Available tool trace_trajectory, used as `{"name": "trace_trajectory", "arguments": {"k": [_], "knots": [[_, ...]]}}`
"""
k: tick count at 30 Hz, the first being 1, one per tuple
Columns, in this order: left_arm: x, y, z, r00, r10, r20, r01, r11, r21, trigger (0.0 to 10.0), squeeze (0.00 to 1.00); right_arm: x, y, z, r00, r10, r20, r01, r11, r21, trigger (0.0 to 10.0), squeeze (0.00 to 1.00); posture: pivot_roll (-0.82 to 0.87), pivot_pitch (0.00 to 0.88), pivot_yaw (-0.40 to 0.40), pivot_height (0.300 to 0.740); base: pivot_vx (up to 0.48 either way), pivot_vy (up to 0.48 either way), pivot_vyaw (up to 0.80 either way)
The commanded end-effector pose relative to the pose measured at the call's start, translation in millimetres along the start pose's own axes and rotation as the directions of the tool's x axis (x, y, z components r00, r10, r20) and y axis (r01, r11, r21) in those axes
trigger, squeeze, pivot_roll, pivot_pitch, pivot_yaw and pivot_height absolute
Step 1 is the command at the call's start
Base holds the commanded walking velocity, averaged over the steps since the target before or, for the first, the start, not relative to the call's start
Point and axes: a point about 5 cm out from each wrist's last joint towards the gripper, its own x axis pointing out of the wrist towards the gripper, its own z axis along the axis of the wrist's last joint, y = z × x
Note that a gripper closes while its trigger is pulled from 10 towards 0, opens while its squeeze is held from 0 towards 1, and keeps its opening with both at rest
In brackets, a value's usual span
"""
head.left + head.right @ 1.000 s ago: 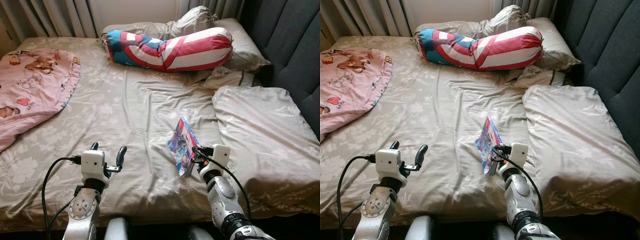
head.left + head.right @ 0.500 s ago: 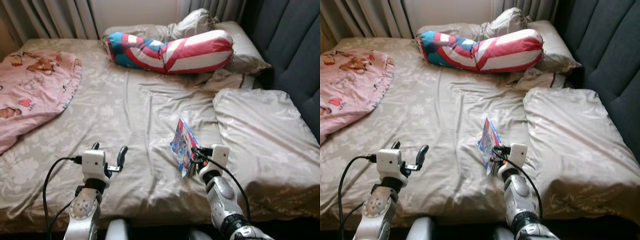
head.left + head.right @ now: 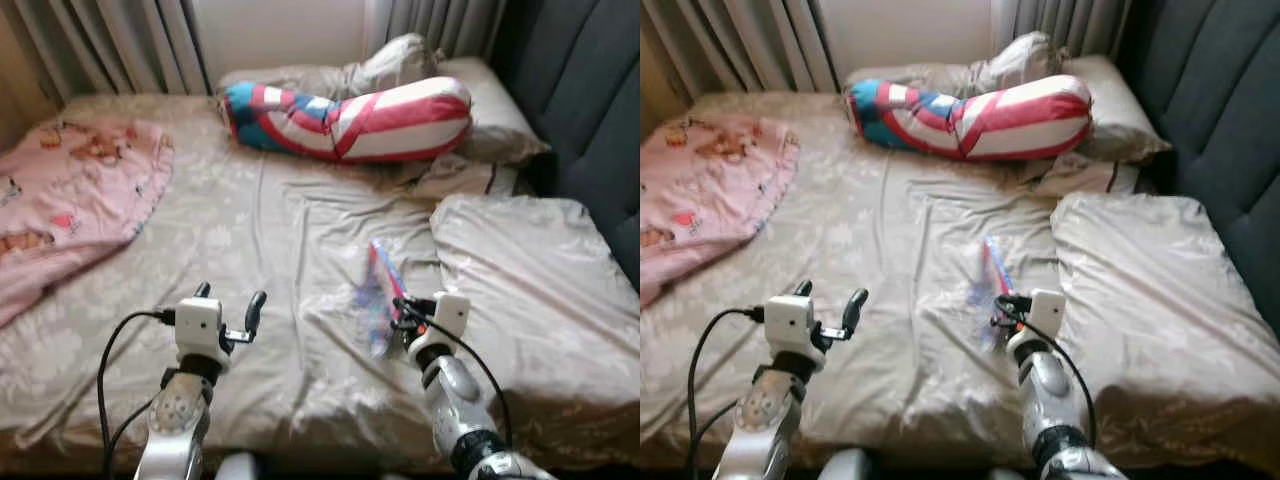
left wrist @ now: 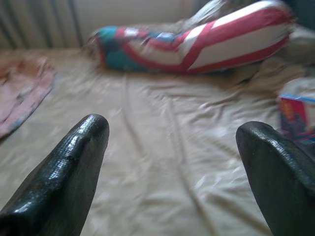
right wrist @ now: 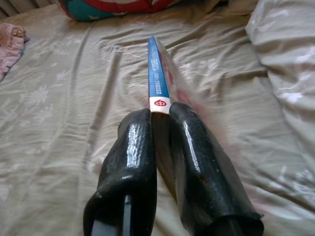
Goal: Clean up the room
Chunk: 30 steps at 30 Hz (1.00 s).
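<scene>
Two black fingers of the right hand (image 5: 160,142) pinch a thin book (image 5: 158,73) (left hand (image 3: 230,303) spread wide).

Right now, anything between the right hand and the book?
Nothing. The right hand is already shut on the book, gripping it by one end, edge-up above the bed sheet. The left hand hovers open, apart from it.

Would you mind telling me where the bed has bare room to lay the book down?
The sheet is bare between the pink blanket and the book held in the right hand. It is clear of the striped bolster and the rumpled duvet.
</scene>
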Motion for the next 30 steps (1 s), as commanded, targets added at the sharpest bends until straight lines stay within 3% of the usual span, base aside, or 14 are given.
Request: {"name": "trace_trajectory", "arguments": {"k": [1,8,14,16,17,22,23,27,30], "knots": [[-1.5,2.3,-2.1,1.0,0.008,-0.014,-0.008,1.0,-0.002,10.0,0.0,6.3,8.7,8.9,0.999,0.025,0.032,-0.026,1.0,0.017,10.0,0.0,-0.08,0.087,-0.039,0.651,0.0,0.0,0.0],[-3.0,1.6,-2.2,1.0,-0.003,-0.019,0.003,1.0,0.001,10.0,0.0,12.6,7.7,17.8,0.999,0.004,0.038,-0.008,0.995,0.097,10.0,0.0,-0.06,0.095,-0.036,0.651,0.0,0.0,0.0],[-6.9,6.2,-1.6,1.0,0.0,-0.025,0.001,1.0,0.015,10.0,0.0,18.6,-1.8,26.5,0.996,-0.082,0.023,0.074,0.967,0.246,10.0,0.0,-0.04,0.111,-0.031,0.651,0.0,0.0,0.0],[-7.8,7.1,-1.4,1.0,0.0,-0.026,0.0,1.0,0.017,10.0,0.0,19.0,-1.5,27.0,0.996,-0.084,0.024,0.076,0.965,0.252,10.0,0.0,-0.03,0.114,-0.027,0.651,0.0,0.0,0.0],[-11.4,9.0,-1.0,1.0,-0.003,-0.03,0.004,1.0,0.024,10.0,0.0,21.6,-0.9,30.7,0.996,-0.087,0.027,0.075,0.948,0.309,10.0,0.0,-0.02,0.12,-0.022,0.651,0.0,0.0,0.0],[-15.6,12.5,0.2,0.999,-0.002,-0.034,0.004,0.999,0.043,10.0,0.0,24.4,0.1,33.5,0.995,-0.093,0.021,0.077,0.916,0.393,10.0,0.0,-0.02,0.141,-0.009,0.651,0.0,0.0,0.0],[-17.6,13.7,-0.3,0.999,-0.003,-0.04,0.005,0.999,0.047,10.0,0.0,26.7,0.3,37.8,0.994,-0.101,0.03,0.076,0.883,0.462,10.0,0.0,-0.01,0.151,-0.004,0.651,0.0,0.0,0.0],[-27.0,15.4,-0.4,0.998,-0.011,-0.056,0.014,0.998,0.056,10.0,0.0,30.7,7.4,44.2,0.996,-0.059,0.066,0.012,0.831,0.557,10.0,0.0,0.02,0.169,0.005,0.651,0.0,0.0,0.0],[-34.1,17.0,0.7,0.997,-0.014,-0.069,0.019,0.997,0.074,10.0,0.0,29.5,2.9,42.0,0.995,-0.084,0.056,0.034,0.804,0.594,10.0,0.0,0.03,0.185,0.009,0.651,0.0,0.0,0.0]]}}
